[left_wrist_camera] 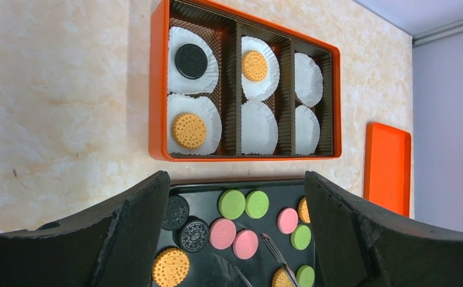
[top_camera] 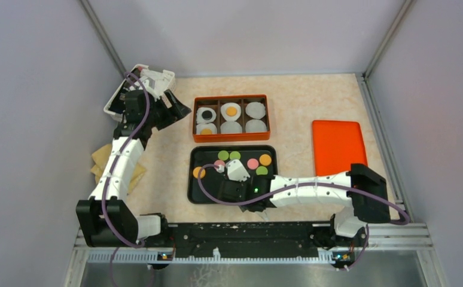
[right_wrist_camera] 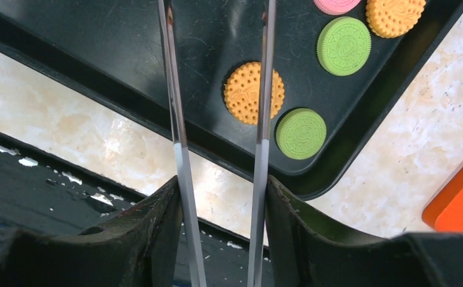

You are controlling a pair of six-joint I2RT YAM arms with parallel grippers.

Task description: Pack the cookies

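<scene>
marble table, both arms bolted at its near edge. left arm is bent up toward the back left. right arm lies across to the left, wrist over the black tray.

tray sits mid-table, orange box just behind it, orange lid flat to the right, apart from both.

box has three compartments with two white paper liners in each. three liners are filled: black cookie and orange cookie in the left compartment, second orange cookie at the back of the middle one. the other three liners are bare.

rest of the cookies lie loose and flat on the tray: green, pink, black, orange.

left gripper is spread wide with nothing in it, up above the table, its camera taking in box and tray.

right gripper is clamped on metal tweezers. prongs stand apart and reach out over the tray, one crossing in front of a loose orange cookie. prong tips run off the top of the right wrist view, so can't tell if they pinch anything.
</scene>
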